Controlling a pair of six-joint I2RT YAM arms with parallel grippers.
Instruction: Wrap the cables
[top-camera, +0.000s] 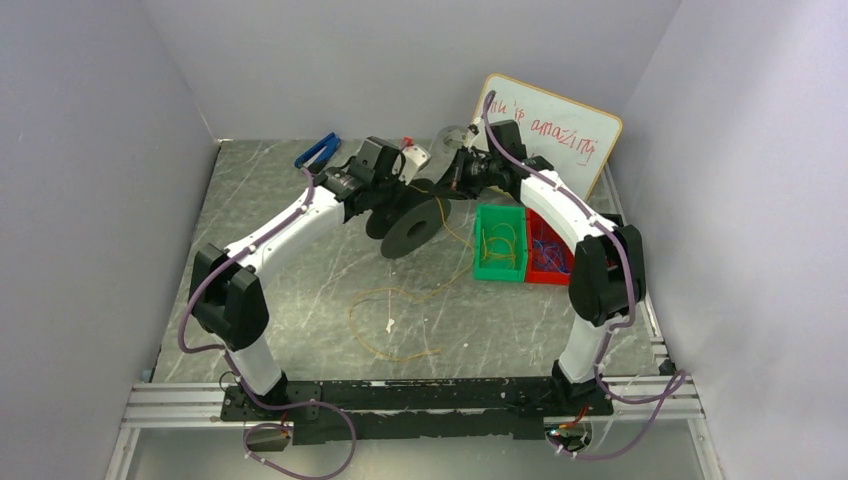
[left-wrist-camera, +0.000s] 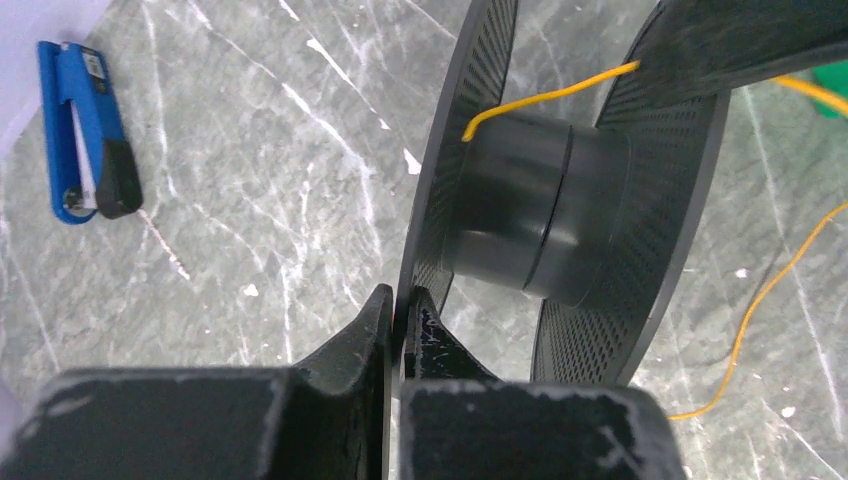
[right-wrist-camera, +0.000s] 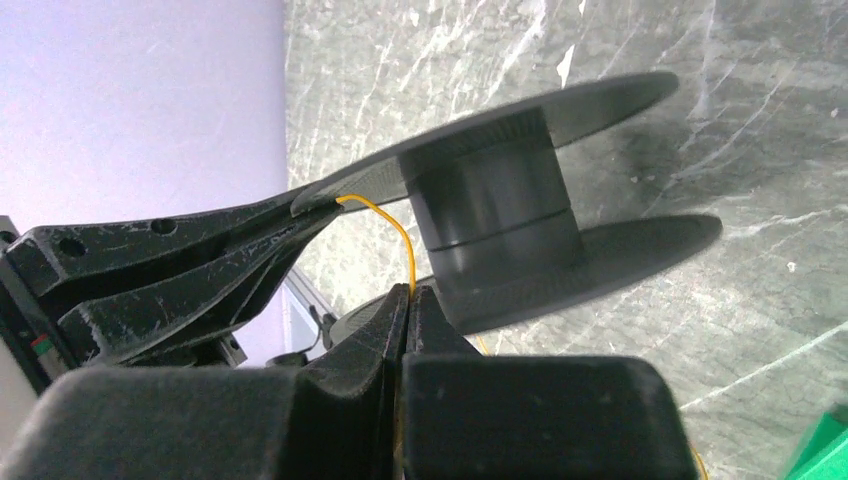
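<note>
A black spool (top-camera: 415, 225) is held off the table between both arms. My left gripper (left-wrist-camera: 403, 300) is shut on the thin edge of one perforated flange of the spool (left-wrist-camera: 530, 210). The yellowish cable (left-wrist-camera: 550, 95) runs from the hub out past the other flange. My right gripper (right-wrist-camera: 410, 295) is shut on the cable (right-wrist-camera: 395, 225) just in front of the hub of the spool (right-wrist-camera: 500, 200). The rest of the cable (top-camera: 395, 320) lies in loose loops on the table. In the top view the left gripper (top-camera: 388, 203) and right gripper (top-camera: 447, 180) meet at the spool.
A green bin (top-camera: 500, 275) and a red bin (top-camera: 548, 278) with thin wires stand right of the spool. A whiteboard (top-camera: 550, 130) leans at the back right. A blue tool (left-wrist-camera: 85, 130) lies at the back left. Grey walls close both sides.
</note>
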